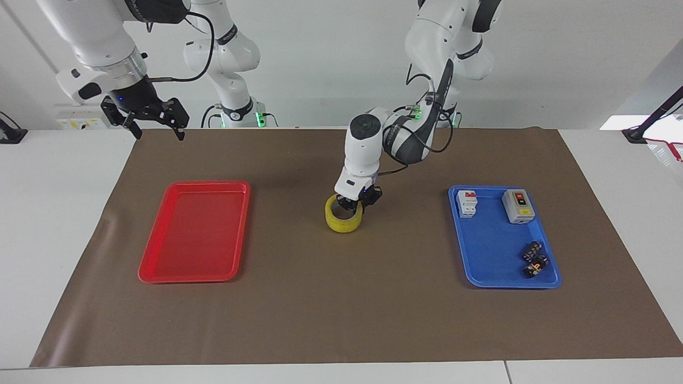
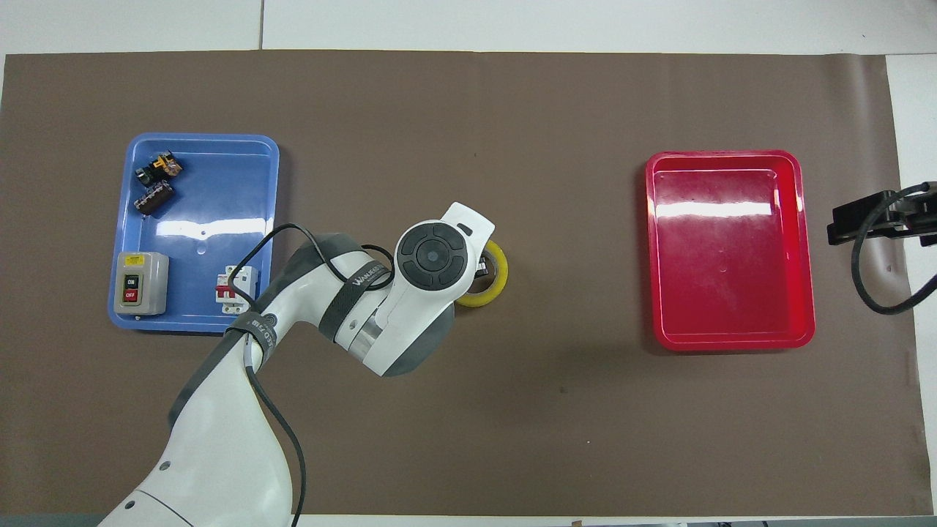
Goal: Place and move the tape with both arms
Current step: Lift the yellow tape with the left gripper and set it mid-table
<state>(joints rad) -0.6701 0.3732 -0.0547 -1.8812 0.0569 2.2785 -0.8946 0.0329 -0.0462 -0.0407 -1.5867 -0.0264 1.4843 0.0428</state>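
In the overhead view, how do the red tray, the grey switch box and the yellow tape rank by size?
1. Red tray, by far the largest.
2. Grey switch box and yellow tape: unsure, since the arm covers part of the tape.

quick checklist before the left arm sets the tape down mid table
1. Left gripper shut on the tape, gripping its rim: ok.
2. Tape over bare brown mat, between the red tray and blue tray: ok.
3. Tape touching the mat or just above it: cannot tell.
4. Right gripper open, waiting up over the mat's edge at its arm's end of the table: ok.
5. Red tray holds nothing: ok.
6. Switch box and breaker lie in the blue tray, apart from the tape: ok.
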